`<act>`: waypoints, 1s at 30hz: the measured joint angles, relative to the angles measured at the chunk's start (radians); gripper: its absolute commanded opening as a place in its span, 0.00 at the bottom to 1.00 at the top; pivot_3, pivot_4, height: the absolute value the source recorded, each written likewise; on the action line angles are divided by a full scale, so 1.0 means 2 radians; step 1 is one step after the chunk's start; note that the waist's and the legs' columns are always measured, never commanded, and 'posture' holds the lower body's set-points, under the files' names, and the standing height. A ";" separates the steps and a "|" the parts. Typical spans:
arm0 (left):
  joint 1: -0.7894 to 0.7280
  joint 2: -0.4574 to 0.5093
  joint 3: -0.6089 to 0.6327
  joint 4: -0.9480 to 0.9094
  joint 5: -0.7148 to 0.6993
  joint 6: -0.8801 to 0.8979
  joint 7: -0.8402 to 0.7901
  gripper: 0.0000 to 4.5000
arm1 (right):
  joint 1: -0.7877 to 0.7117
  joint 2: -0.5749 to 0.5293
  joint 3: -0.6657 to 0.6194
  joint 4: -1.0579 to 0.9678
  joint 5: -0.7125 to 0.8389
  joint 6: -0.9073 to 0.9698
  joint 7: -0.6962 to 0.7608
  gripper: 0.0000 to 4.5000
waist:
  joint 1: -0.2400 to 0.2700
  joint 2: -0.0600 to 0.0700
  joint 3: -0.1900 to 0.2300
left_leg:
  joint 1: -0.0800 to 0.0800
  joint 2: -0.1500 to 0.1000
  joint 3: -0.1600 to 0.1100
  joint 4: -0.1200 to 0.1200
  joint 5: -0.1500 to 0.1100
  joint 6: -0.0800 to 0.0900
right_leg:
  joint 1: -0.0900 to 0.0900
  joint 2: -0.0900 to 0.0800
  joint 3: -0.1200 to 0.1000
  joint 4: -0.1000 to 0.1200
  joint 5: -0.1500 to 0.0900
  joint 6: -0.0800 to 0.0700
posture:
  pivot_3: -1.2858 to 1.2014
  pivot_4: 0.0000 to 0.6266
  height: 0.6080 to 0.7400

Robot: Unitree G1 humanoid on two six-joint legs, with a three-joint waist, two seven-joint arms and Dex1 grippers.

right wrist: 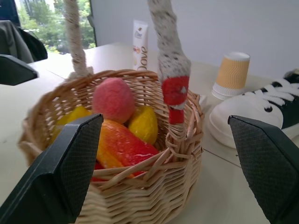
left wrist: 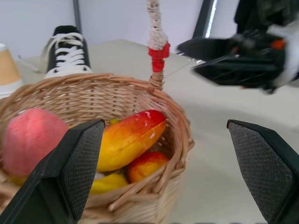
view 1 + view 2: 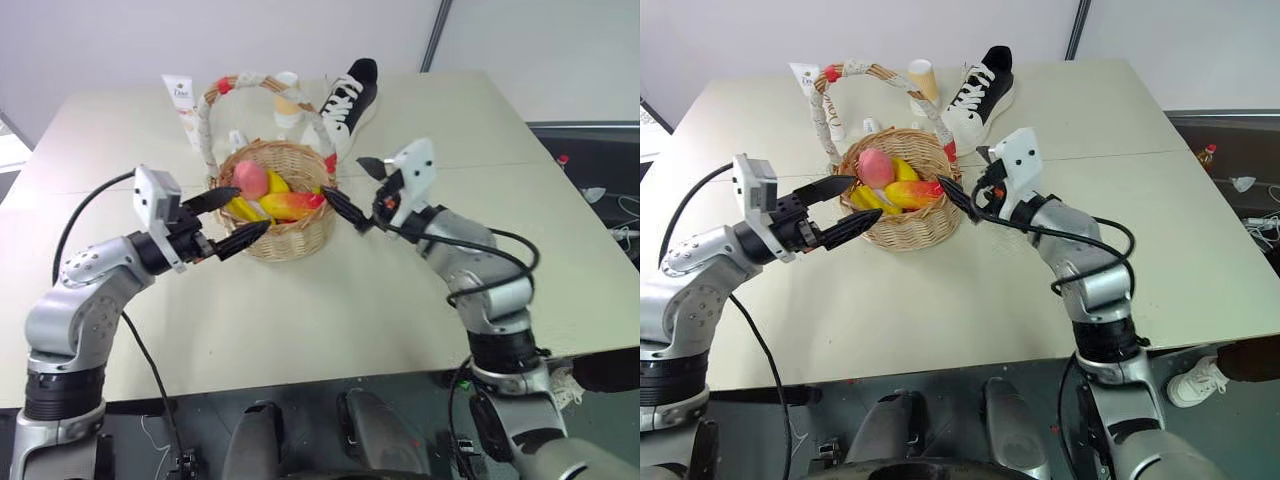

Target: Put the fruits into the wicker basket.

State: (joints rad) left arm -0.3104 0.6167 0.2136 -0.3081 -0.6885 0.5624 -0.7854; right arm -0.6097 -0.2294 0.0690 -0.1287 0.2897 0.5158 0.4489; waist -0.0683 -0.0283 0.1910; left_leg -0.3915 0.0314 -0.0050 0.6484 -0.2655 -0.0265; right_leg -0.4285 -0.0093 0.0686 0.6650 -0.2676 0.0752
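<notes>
Pale beige tabletop (image 3: 300, 320), matte, evenly lit, w/ a thin seam running across its far half. Behind the tabletop: plain white wall (image 3: 120, 40), no marks. A dark slanted post (image 3: 436, 35) rises past the tabletop's far right corner. Right of the tabletop, a grey floor (image 3: 600, 170) w/ white cables and small clutter. Beyond the tabletop's left end, a window (image 1: 42, 23) w/ green trees, daylight coming in.
</notes>
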 measured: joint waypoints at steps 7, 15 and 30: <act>0.019 -0.011 -0.001 -0.016 0.000 0.000 0.019 1.00 | -0.058 0.043 -0.007 0.140 -0.031 -0.070 -0.039 0.50 | 0.002 0.000 0.000 | -0.001 0.000 0.000 0.000 0.000 0.000 | 0.000 -0.002 0.000 0.000 0.000 0.000 | 0.52 0.24 1.00; 0.031 -0.016 0.000 -0.031 -0.005 0.000 0.035 1.00 | -0.039 0.044 -0.012 0.126 -0.029 -0.080 -0.029 0.01 | 0.001 0.000 0.000 | 0.000 0.000 -0.001 0.000 0.000 0.000 | 0.000 -0.002 0.000 0.000 0.000 0.000 | 0.52 0.24 1.00; -0.020 -0.040 -0.035 0.016 0.002 -0.005 0.015 1.00 | 0.034 -0.105 -0.274 0.054 -0.016 -0.054 -0.149 0.01 | 0.010 0.000 0.000 | 0.000 -0.001 0.001 0.000 0.000 0.000 | 0.000 0.000 0.001 -0.001 0.000 0.000 | 0.52 0.24 1.00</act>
State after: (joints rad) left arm -0.3513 0.5374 0.1444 -0.2766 -0.6835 0.5521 -0.7557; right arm -0.5413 -0.4401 -0.4785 -0.0216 0.2587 0.4075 0.1506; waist -0.0486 -0.0279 0.1913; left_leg -0.3921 0.0288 -0.0023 0.6486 -0.2656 -0.0265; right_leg -0.4280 -0.0103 0.0704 0.6630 -0.2674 0.0758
